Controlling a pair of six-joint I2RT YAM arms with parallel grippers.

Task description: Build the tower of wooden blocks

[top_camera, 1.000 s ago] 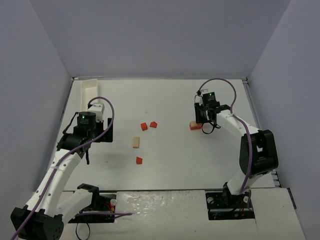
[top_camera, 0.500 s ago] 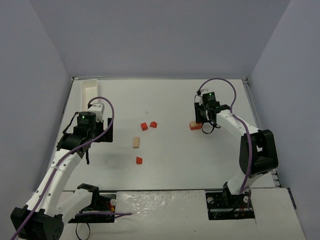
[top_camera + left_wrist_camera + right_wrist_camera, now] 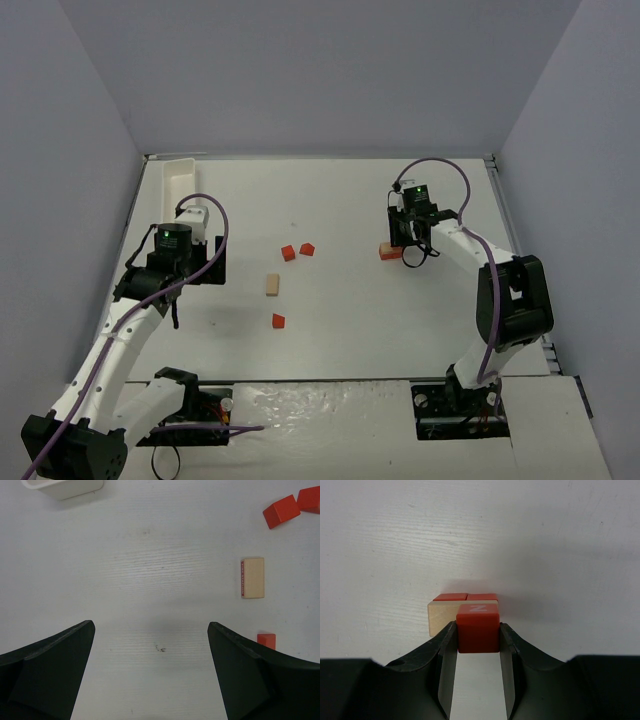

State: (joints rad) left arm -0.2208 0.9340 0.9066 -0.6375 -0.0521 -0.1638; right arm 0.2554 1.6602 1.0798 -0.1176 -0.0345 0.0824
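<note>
Gripping cube [image 3: 478, 617] at tower [image 3: 440, 616]: right claw [image 3: 478, 632]

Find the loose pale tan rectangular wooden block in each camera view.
Top external: pale tan rectangular wooden block, left of centre.
Left wrist: right side, mid-height.
Right wrist: not in it; the right tool grips a red wooden cube.
Shared landmark: the lone small red wooden block beside it, in both those views.

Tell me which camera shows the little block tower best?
The right wrist view: the wood block tower sits close up, a red cube gripped by the right end effector. The top view shows a tiny speck; the left wrist view misses it.
</note>
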